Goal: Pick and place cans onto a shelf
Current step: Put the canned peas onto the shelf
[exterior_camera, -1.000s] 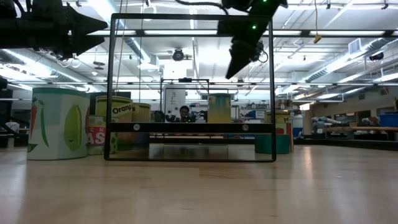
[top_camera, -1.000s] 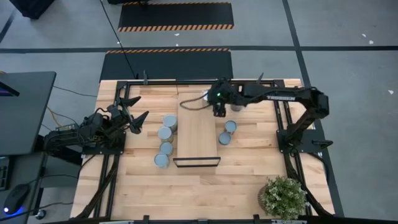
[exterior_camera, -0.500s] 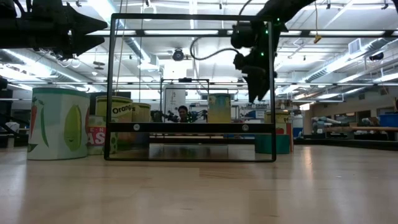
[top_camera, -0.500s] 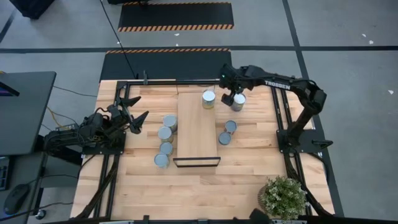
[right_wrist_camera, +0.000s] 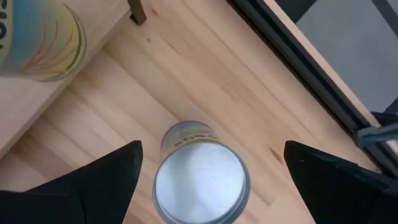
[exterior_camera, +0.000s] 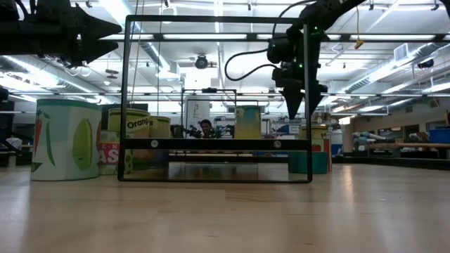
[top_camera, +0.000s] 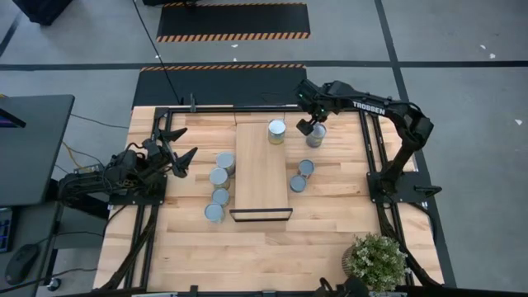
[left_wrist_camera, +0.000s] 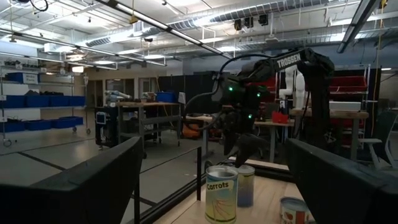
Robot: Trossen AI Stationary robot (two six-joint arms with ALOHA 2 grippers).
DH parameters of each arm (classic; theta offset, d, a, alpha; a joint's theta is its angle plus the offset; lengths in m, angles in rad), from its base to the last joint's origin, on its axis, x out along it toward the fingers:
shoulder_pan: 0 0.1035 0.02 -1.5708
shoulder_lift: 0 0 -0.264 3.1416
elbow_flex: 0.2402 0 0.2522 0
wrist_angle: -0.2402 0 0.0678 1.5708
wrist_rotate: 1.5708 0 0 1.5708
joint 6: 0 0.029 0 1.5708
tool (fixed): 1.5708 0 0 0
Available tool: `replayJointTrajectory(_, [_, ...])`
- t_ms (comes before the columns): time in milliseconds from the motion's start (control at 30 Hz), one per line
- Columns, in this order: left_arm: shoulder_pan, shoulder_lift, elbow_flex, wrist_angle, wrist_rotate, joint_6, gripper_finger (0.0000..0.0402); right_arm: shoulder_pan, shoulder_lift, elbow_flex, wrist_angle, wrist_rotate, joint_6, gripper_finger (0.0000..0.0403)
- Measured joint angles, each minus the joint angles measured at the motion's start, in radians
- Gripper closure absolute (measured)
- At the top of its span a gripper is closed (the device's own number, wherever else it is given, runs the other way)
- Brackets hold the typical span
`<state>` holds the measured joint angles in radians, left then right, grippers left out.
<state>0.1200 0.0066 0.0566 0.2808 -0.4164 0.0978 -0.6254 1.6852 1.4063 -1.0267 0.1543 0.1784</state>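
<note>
The shelf point(top_camera: 262, 177) is a long light-wood board with a black lip at its near end. One can point(top_camera: 276, 132) stands upright on its far end; it also shows in the right wrist view point(right_wrist_camera: 34, 37). My right gripper point(top_camera: 307, 125) is open and hovers above another can point(right_wrist_camera: 200, 177), which stands on the table right of the shelf's far end. Its fingers stand on either side of the can, apart from it. Several more cans point(top_camera: 219, 186) stand left of the shelf and two point(top_camera: 302, 176) right of it. My left gripper point(top_camera: 178, 160) waits open at the table's left.
A black metal frame point(top_camera: 247, 107) runs along the table's far edge and sides. A potted plant point(top_camera: 375, 260) stands at the near right corner. Bare tabletop lies near the front edge point(top_camera: 272, 247).
My right gripper has gone from above the shelf's far end toward the table's right edge and somewhat down, to above the can beside the shelf. The can on the shelf's far end, earlier hidden under the gripper, now stands in the open.
</note>
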Motion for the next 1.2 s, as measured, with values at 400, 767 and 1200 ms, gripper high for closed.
replayJointTrajectory(400, [0.000,0.000,0.000,-0.003,0.000,0.000,0.0006,0.005,0.100,-0.002,-0.035,-0.010,0.013,0.0004])
replayJointTrajectory(767, [0.000,0.000,0.000,-0.003,0.000,0.000,0.0006,0.004,0.114,-0.002,-0.070,-0.019,0.030,0.0004])
replayJointTrajectory(1200, [0.000,0.000,0.000,-0.003,0.000,0.000,0.0006,0.003,0.114,-0.068,-0.048,-0.019,0.011,0.0053])
